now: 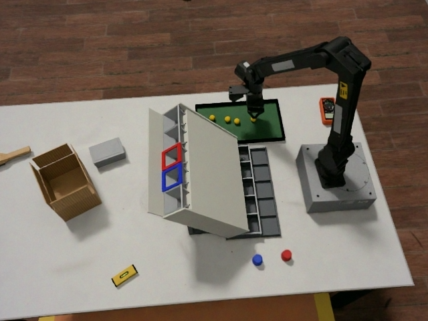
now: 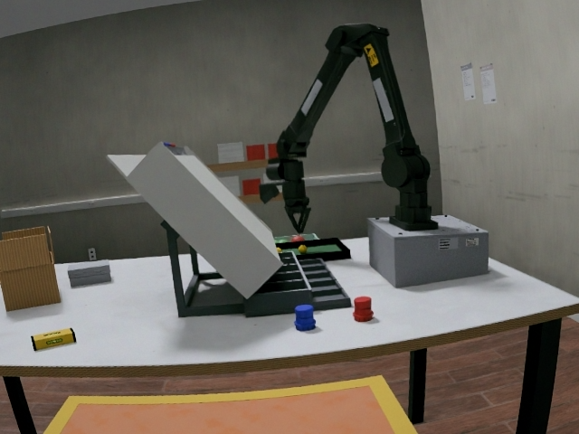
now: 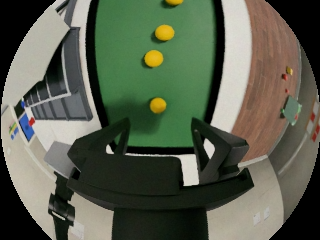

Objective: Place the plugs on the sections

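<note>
My gripper point(image 1: 253, 116) point(image 2: 298, 229) point(image 3: 160, 121) is open and empty. It hangs point-down just above the rightmost of several yellow marbles point(image 1: 253, 119) point(image 3: 158, 104) in the green tray point(image 1: 269, 128) point(image 2: 327, 247) point(image 3: 120, 47). The other marbles point(image 1: 227, 118) point(image 3: 154, 58) lie in a row to its left. The red-banded funnel point(image 1: 164, 159) and the blue-banded funnel point(image 1: 164, 182) sit side by side at the top of the slanted white cover point(image 1: 214, 179) point(image 2: 205, 214). The grey sectioned tray point(image 1: 264, 188) point(image 2: 327, 285) lies at the cover's foot. The red plug point(image 1: 286, 255) point(image 2: 363, 308) and the blue plug point(image 1: 257, 259) point(image 2: 304, 317) stand on the table near its front edge.
The arm's grey base point(image 1: 335, 179) stands right of the sectioned tray. An orange multimeter point(image 1: 327, 110) lies behind it. A cardboard box point(image 1: 65, 181), a grey block point(image 1: 107, 152) and a yellow level point(image 1: 124, 275) lie on the left half of the table.
</note>
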Motion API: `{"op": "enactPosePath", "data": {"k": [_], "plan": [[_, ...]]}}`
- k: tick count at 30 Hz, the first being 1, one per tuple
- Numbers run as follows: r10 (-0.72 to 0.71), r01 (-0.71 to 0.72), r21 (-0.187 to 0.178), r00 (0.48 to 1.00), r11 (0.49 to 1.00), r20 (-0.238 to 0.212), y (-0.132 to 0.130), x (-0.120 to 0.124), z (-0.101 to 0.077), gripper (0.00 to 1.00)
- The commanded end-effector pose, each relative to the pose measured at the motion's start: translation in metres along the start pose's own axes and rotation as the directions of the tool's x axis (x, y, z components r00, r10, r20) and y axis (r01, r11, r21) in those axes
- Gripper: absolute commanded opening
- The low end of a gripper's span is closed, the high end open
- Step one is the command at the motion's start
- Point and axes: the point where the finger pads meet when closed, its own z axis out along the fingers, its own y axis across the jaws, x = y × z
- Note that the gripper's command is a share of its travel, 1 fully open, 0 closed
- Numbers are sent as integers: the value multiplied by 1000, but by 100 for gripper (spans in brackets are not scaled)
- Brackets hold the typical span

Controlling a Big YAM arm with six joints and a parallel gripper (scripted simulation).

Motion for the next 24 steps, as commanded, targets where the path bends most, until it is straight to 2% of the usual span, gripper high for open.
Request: {"op": "enactPosePath", "data": {"k": [1,19,24], "plan": [[-1,1,-13,1000,1000,-8,-1,3,28,80],[6,-6,22,1000,1000,12,0,3,27,80],[6,-6,22,1000,1000,12,0,3,36,80]]}}
